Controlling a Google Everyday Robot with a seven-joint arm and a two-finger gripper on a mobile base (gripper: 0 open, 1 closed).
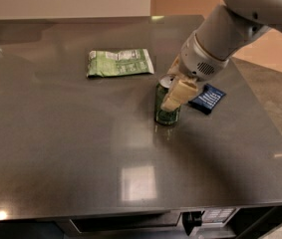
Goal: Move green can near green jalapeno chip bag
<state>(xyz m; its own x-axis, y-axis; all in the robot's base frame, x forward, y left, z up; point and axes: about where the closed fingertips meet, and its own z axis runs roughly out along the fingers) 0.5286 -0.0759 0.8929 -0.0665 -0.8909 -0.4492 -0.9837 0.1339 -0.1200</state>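
1. The green can (164, 111) stood upright on the grey tabletop (80, 143), right of centre, with its reflection directly beneath it, so it was probably resting on the surface.
2. The hand (176, 91) was down at the can's upper part, reaching in from the right on the white arm (215, 44). Its pale front overlapped the can's rim and right side. From this angle I could not tell whether it was clamped on the can or merely set around it.
3. The green jalapeno chip bag (119, 62) lay flat toward the back left, apart from the can, with bare tabletop between them.
4. A dark blue packet (208, 98) lay just right of the can, below the arm. Coming in from that side seemingly left the way toward the bag unobstructed.
5. The contact sat high on a tall, narrow can, so a push without a firm hold would likely tip it.
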